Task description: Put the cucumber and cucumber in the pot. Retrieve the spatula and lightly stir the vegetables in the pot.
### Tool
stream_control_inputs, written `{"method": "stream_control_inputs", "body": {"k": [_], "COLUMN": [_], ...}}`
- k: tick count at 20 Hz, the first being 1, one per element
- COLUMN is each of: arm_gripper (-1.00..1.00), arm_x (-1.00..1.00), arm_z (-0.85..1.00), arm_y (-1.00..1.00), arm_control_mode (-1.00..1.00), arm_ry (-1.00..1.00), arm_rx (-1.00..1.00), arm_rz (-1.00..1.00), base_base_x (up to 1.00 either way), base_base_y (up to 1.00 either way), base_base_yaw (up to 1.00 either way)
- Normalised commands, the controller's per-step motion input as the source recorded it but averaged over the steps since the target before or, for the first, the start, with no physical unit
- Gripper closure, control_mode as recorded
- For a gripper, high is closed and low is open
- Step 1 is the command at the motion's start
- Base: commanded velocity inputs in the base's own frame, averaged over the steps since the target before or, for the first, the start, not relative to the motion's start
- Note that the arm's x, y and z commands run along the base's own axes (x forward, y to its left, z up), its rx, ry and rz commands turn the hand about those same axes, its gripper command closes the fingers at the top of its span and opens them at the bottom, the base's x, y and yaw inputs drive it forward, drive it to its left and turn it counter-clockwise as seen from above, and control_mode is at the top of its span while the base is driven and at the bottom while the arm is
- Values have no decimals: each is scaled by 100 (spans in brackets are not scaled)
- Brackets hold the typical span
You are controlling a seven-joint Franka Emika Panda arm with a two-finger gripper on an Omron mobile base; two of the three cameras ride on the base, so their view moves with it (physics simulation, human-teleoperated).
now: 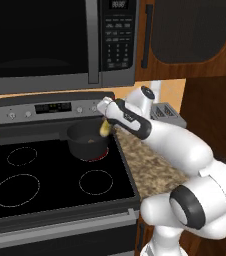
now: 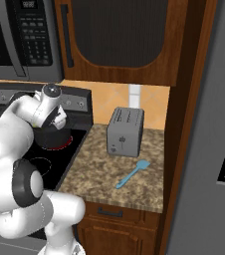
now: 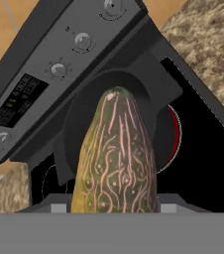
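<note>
Claw (image 1: 105, 120) clamped on a cucumber (image 1: 105, 128), poised just above the right rim of the pot (image 1: 87, 141) on the stove's back right burner (image 1: 101, 156) — glowing red beneath. Long axis of the cucumber pointing down and away from the claw, its far tip over the pot's dark opening in the hand view (image 3: 115, 154). Not directly below, then: by the look of it, a shift left over the opening needed before the drop. Something small and brownish on the pot floor, too blurred to name. Off to the right on the counter (image 2: 97, 172), well apart from the pot, the spatula (image 2: 133, 174) lying before the toaster (image 2: 125, 131) — blade toward the wall.
</note>
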Motion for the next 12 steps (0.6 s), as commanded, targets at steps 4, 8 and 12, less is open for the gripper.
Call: {"method": "stream_control_inputs", "body": {"k": [4, 8, 12], "arm_gripper": [100, 100, 100], "arm_x": [34, 40, 31], "arm_z": [-18, -15, -12], "arm_y": [27, 16, 11], "arm_control_mode": [-100, -100, -100], "arm_ry": [0, 0, 0], "arm_rx": [0, 0, 0], "arm_rz": [-17, -12, -9], "base_base_x": [0, 0, 0], "base_base_y": [0, 0, 0], "base_base_yaw": [0, 0, 0]}}
